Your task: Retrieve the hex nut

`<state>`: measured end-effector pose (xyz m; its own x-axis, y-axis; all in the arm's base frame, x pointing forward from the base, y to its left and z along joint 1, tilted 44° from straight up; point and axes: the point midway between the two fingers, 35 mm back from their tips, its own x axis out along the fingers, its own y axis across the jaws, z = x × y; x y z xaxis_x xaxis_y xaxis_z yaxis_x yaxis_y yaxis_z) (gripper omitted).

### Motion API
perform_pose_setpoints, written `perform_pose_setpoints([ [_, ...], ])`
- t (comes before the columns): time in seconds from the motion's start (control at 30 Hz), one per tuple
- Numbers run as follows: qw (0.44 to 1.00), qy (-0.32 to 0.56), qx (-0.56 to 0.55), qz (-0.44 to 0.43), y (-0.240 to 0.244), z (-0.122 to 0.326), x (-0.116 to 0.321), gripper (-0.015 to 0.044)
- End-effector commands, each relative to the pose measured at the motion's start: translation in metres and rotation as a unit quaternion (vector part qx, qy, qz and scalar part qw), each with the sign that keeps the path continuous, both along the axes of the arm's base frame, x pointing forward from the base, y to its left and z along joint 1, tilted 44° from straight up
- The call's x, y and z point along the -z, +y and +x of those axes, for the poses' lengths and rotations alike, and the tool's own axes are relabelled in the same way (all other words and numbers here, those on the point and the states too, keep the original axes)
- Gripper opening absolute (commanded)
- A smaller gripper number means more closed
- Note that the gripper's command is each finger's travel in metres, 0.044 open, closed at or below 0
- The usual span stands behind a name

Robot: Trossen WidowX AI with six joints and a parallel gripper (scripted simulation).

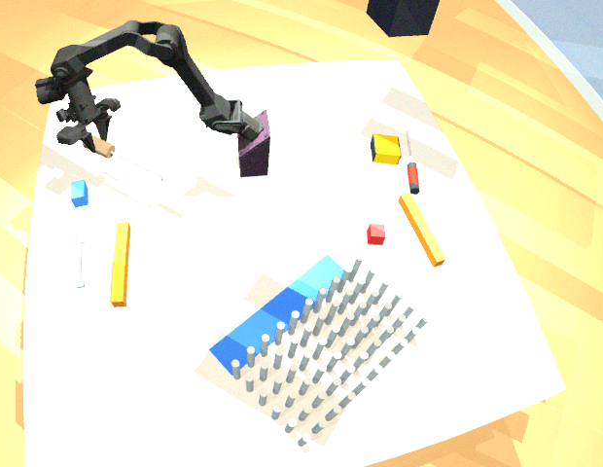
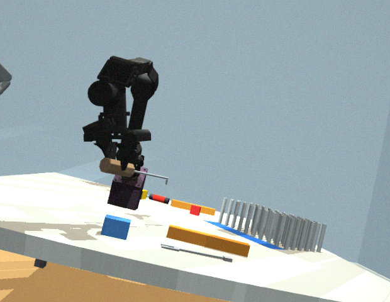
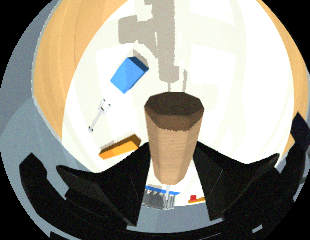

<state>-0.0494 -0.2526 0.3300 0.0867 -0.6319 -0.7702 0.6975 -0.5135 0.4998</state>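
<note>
My gripper (image 1: 94, 139) (image 2: 124, 165) is shut on the tan wooden handle of a hook tool (image 1: 104, 147) (image 2: 114, 167) (image 3: 171, 135) and holds it in the air above the table's far left corner. The tool's thin metal rod ends in a small hook (image 2: 166, 180) that points down. The field of standing grey spacers (image 1: 336, 337) (image 2: 273, 224) is far from the gripper, at the near right. The blue taped strip (image 1: 271, 311) (image 2: 225, 226) lies along the field's front edge. I cannot see the hex nut; the spacers hide it.
A blue cube (image 1: 79, 193) (image 2: 115, 226) (image 3: 130, 75), an orange bar (image 1: 120, 264) (image 2: 208, 240) and a thin grey rod tool (image 1: 79, 261) (image 2: 195, 252) lie on the left. A yellow cube (image 1: 385, 148), a red-handled screwdriver (image 1: 412, 176), a second orange bar (image 1: 421, 229) and a red cube (image 1: 375, 233) lie on the right.
</note>
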Motion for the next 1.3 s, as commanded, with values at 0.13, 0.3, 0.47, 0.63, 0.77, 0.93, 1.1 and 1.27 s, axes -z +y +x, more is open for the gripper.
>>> perform_pose_setpoints([
  [0.13, 1.000, -0.003, 0.001, 0.004, -0.008, -0.002, 0.008, 0.0000],
  [0.3, 1.000, -0.003, 0.001, 0.004, -0.012, -0.004, 0.011, 0.0000],
  [0.47, 1.000, -0.003, 0.001, 0.004, -0.015, -0.005, 0.015, 0.0000],
  [0.63, 1.000, -0.003, 0.001, 0.004, -0.019, -0.006, 0.018, 0.0000],
  [0.77, 1.000, -0.003, 0.001, 0.003, -0.022, -0.007, 0.021, 0.0000],
  [0.93, 1.000, -0.003, 0.001, 0.003, -0.026, -0.008, 0.024, 0.0000],
  [1.1, 1.000, -0.003, 0.001, 0.003, -0.029, -0.009, 0.028, 0.0000],
  [1.27, 1.000, -0.003, 0.001, 0.003, -0.033, -0.010, 0.032, 0.0000],
])
